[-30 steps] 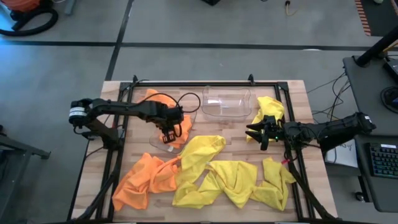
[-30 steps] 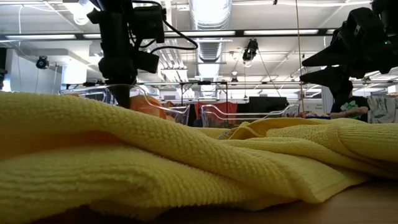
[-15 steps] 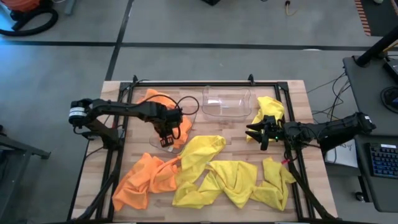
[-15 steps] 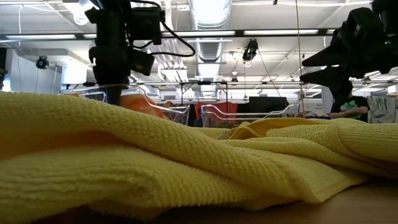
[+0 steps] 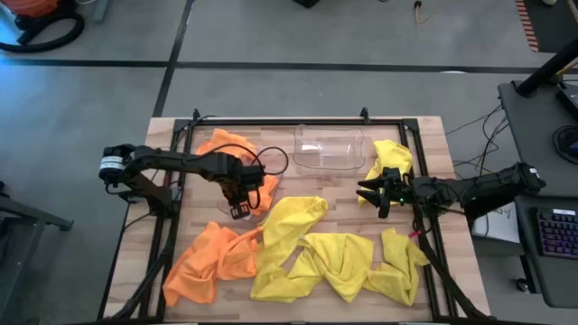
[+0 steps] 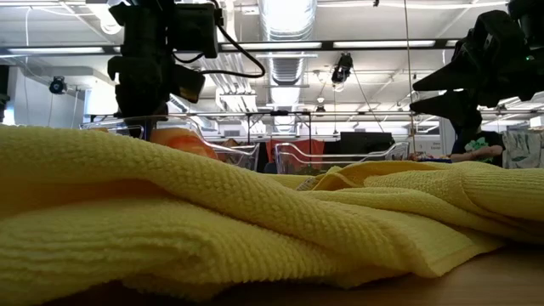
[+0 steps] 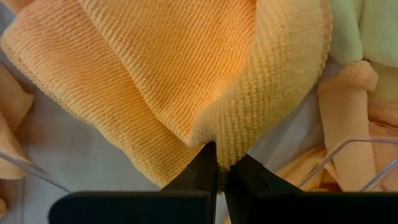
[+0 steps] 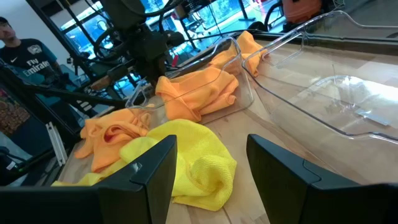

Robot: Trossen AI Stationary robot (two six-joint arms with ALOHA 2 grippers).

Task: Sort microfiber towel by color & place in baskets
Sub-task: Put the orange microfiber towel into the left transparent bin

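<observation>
Left gripper (image 5: 240, 200), fingers pinched on an orange towel (image 5: 237, 153), sits over the left clear basket (image 5: 271, 176), upper left of center. Right basket (image 5: 329, 147) at top center holds nothing; right gripper (image 5: 368, 193) hovers center-right, fingers apart, yellow towels (image 5: 339, 257) across the bottom.

My wooden table (image 5: 424, 135) carries a black metal frame (image 5: 280, 121); grey floor (image 5: 271, 45) surrounds it. A keyboard (image 5: 551, 244) lies right, a person (image 8: 25, 46) stands beyond.

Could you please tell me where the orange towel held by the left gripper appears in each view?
High view: orange towel in the left basket.
Low view: behind the basket rim.
Left wrist: upper left and center, pinched by the jaws.
Right wrist: in the basket.
Shared landmark: that clear basket.
</observation>
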